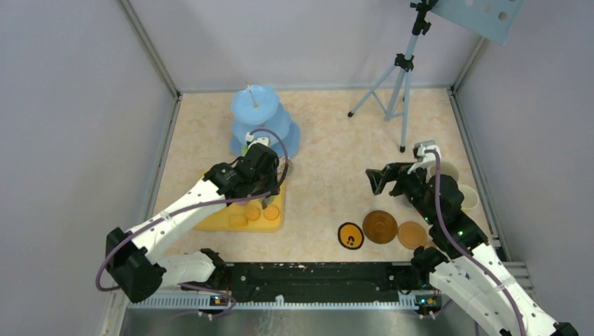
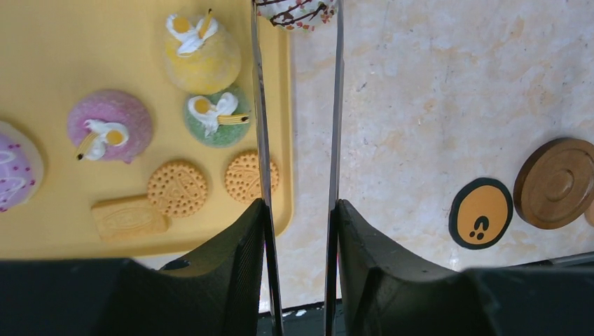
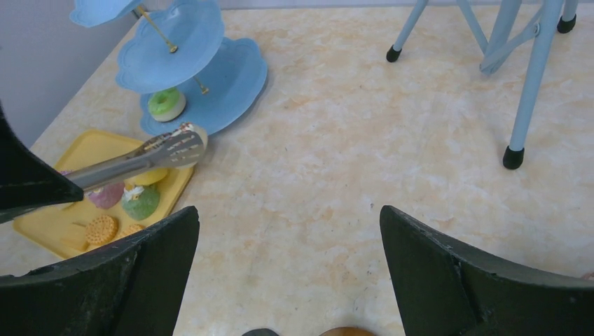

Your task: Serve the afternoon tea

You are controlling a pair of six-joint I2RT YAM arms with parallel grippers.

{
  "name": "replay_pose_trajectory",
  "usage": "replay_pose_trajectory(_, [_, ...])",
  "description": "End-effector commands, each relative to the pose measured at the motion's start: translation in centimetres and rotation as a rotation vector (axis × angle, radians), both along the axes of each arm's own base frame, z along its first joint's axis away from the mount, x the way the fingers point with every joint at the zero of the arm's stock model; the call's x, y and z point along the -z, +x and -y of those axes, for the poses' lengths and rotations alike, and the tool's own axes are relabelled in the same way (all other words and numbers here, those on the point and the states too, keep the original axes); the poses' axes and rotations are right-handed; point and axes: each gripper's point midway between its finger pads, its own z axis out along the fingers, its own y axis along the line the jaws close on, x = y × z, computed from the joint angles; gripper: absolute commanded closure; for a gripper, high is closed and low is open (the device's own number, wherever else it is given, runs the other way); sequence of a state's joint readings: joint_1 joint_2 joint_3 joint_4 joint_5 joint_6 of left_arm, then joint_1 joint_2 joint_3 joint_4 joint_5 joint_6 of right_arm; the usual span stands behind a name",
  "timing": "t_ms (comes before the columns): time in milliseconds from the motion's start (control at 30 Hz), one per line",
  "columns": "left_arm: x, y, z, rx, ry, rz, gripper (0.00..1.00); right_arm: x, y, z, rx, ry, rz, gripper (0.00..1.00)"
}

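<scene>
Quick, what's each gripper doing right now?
Left gripper: closed on the tongs, with a pastry between their tips.
Right gripper: open, holding nothing.

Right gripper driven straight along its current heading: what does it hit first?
Likely bare tabletop ahead of the right gripper; tier stand sits left of that line, tripod right. Depth unclear.
</scene>
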State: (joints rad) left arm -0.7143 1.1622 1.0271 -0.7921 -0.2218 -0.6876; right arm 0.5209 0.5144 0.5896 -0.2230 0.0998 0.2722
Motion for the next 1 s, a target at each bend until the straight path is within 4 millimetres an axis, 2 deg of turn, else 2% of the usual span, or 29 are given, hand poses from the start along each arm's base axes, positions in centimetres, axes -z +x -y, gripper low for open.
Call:
replay_pose_trajectory(0, [-3.2, 3.3, 3.7, 0.065, -0.104, 0.131, 0.62, -2.4, -0.7, 0.1, -0.008, 0.042, 0.062, 0.02])
replay_pose_trajectory(133, [-2.6, 5.5, 5.1, 0.058, -0.091, 0.159, 0.62, -2.5, -0.7, 0.0, -0.013, 0.045, 0.063, 0.02])
replay_pose_trajectory(267, [-3.0, 7.6, 6.5, 0.056, -0.082, 0.199, 0.62, -2.5, -0.8, 0.0, -0.017, 0.044, 0.059, 0.02])
replay_pose_trajectory(400, [-3.1, 10.1, 6.7, 0.03, -0.002, 0.231, 0.6, -2.3, -0.8, 0.0, -0.018, 0.045, 0.056, 0.02])
replay_pose_trajectory(600, [-1.7, 13.2, 6.8, -0.034, 0.113, 0.234, 0.59, -2.1, -0.8, -0.1, -0.019, 0.043, 0.053, 0.02])
replay_pose_trajectory(833, [-0.5, 16.1, 6.7, -0.093, 0.207, 0.273, 0.59, -1.8, -0.8, -0.3, -0.028, 0.048, 0.051, 0.02])
replay_pose_trajectory(967, [-0.2, 17.0, 6.7, -0.12, 0.211, 0.315, 0.59, -1.6, -0.8, -0.4, -0.034, 0.048, 0.046, 0.02])
